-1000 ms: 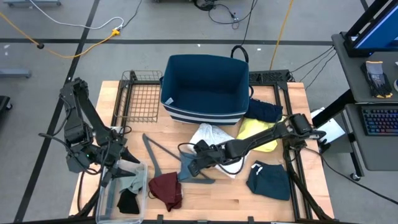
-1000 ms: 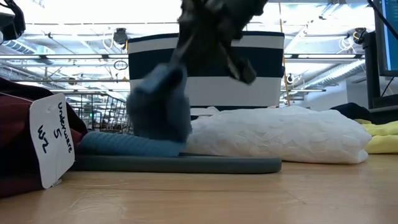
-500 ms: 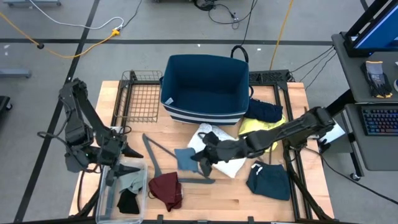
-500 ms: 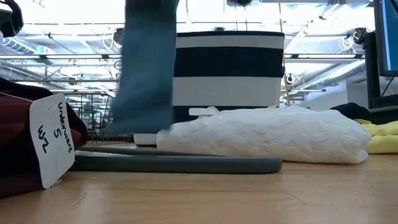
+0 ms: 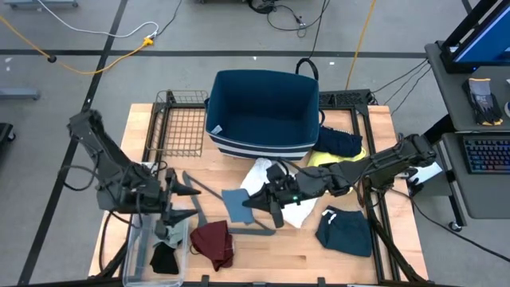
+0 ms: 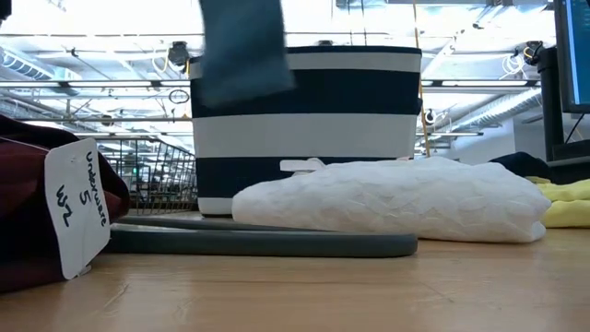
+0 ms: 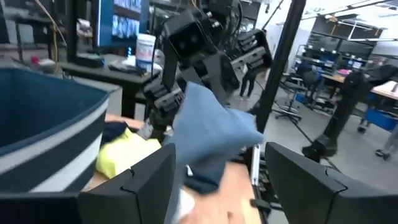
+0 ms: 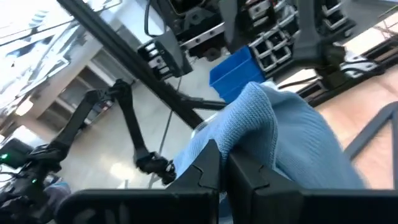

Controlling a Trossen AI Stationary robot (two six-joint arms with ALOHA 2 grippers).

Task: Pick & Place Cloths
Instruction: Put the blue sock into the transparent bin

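The wooden surface [image 5: 374, 127] has cloths all around. My right end effector [image 5: 256, 200] pinches the blue cloth [image 5: 236, 205] up above it; it looks soft, floppy and light, so I grab a bunched fold. My left end effector [image 5: 182, 204] waits spread wide near the clear bin [image 5: 135, 255].

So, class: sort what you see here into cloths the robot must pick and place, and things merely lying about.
Part of the job:
- blue cloth, held by the right gripper
- white cloth
- yellow cloth
- maroon cloth
- dark teal cloth

Lying about:
- grey hanger
- wire rack
- paper tag
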